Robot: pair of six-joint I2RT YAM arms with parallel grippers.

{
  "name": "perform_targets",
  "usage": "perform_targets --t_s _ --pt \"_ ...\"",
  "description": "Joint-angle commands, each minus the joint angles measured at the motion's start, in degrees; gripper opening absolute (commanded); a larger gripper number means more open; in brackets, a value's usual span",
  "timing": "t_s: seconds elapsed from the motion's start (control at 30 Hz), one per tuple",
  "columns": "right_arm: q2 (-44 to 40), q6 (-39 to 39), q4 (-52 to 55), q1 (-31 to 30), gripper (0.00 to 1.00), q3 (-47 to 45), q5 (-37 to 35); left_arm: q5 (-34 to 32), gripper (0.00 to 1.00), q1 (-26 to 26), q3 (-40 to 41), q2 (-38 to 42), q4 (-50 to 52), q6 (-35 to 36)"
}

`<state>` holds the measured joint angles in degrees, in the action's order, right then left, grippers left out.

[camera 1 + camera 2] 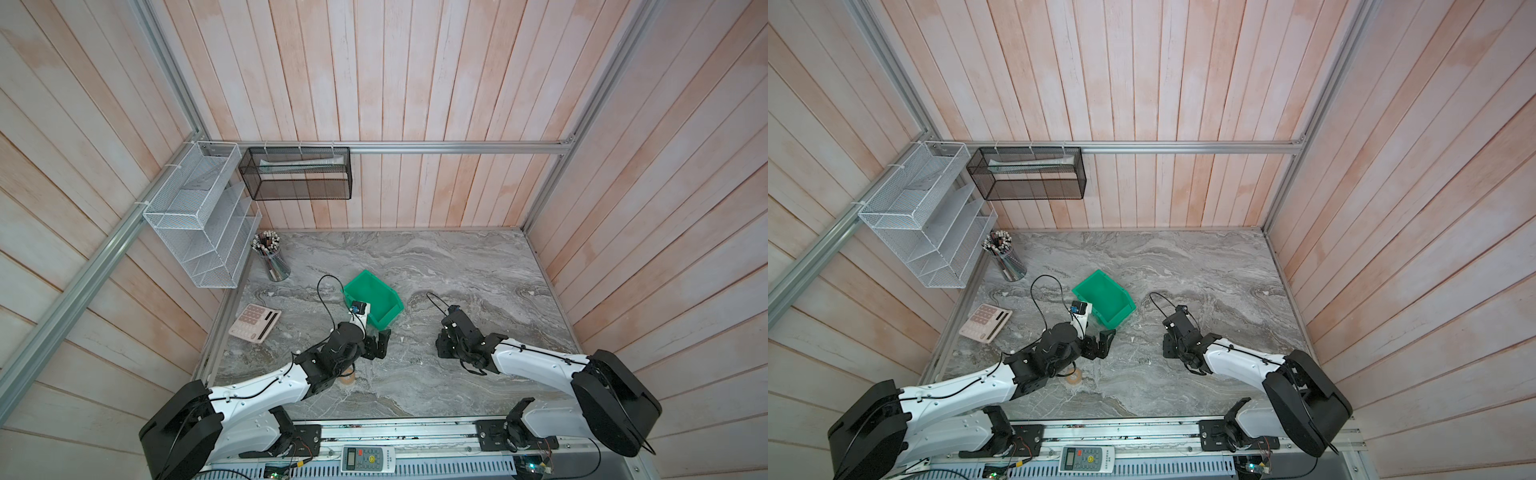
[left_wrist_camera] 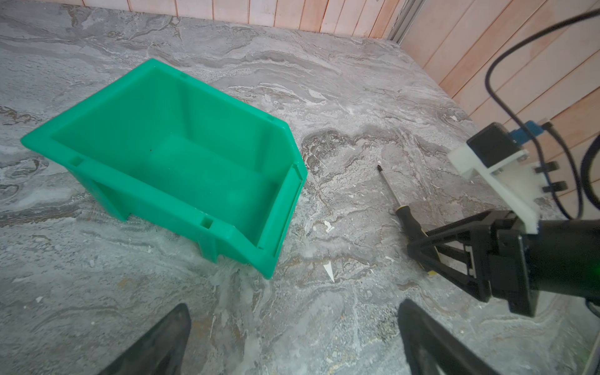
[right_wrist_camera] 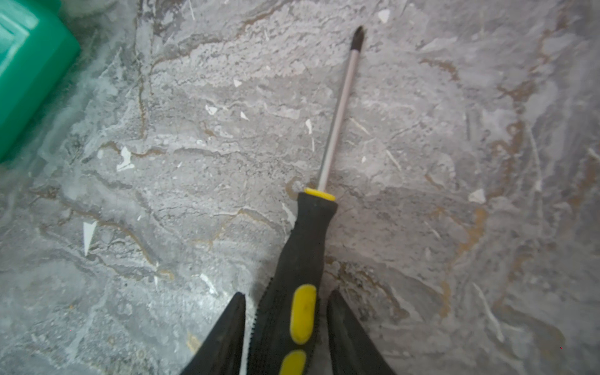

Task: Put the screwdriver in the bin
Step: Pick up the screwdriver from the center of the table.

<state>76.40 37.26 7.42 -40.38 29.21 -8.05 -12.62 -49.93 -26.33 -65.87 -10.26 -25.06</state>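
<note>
The screwdriver point(image 3: 305, 246) lies flat on the marble table, black handle with yellow inlays, thin shaft pointing away from my right gripper point(image 3: 286, 293). That gripper's two fingers sit on either side of the handle, not yet shut on it. In the left wrist view the same screwdriver point(image 2: 406, 217) lies right of the green bin point(image 2: 168, 156), with the right gripper point(image 2: 414, 248) over the handle's end. The bin point(image 1: 374, 301) point(image 1: 1104, 299) stands empty mid-table. My left gripper point(image 2: 293, 305) hovers open just in front of the bin, holding nothing. In both top views the screwdriver is hidden under the right gripper point(image 1: 442, 347).
A calculator point(image 1: 254, 322) lies at the left. A cup of pencils point(image 1: 272, 259) stands at the back left under a white wire rack point(image 1: 199, 216). A black mesh basket point(image 1: 299, 174) hangs on the back wall. A tape roll point(image 1: 348, 378) lies under the left arm.
</note>
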Motion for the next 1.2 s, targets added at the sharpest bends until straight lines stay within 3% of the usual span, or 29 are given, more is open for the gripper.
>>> perform_targets --t_s 0.0,0.17,0.33,0.63,0.93,1.17 --pt "1.20 0.98 1.65 -2.01 0.34 0.25 -2.54 -0.03 1.00 -0.15 -0.84 -0.05 -0.05 1.49" --pt "2.10 -0.37 3.13 -2.44 0.10 1.68 -4.55 -1.64 1.00 -0.17 -3.80 -1.01 3.11 4.05" --pt "1.00 -2.66 3.82 -2.43 0.01 4.17 -6.54 -4.33 1.00 -0.21 -5.75 -0.84 5.11 6.10" --pt "-5.17 -6.60 -0.12 -2.42 0.00 6.74 -8.99 -11.53 1.00 -0.17 -12.81 -1.51 12.75 9.79" --pt "-1.91 -15.79 -0.41 -2.46 0.00 17.74 -6.12 -9.37 1.00 1.37 -18.79 -0.49 20.56 10.26" --pt "5.86 -20.87 3.28 -2.50 0.00 27.99 0.05 -0.24 1.00 9.22 -16.67 7.14 22.75 5.08"
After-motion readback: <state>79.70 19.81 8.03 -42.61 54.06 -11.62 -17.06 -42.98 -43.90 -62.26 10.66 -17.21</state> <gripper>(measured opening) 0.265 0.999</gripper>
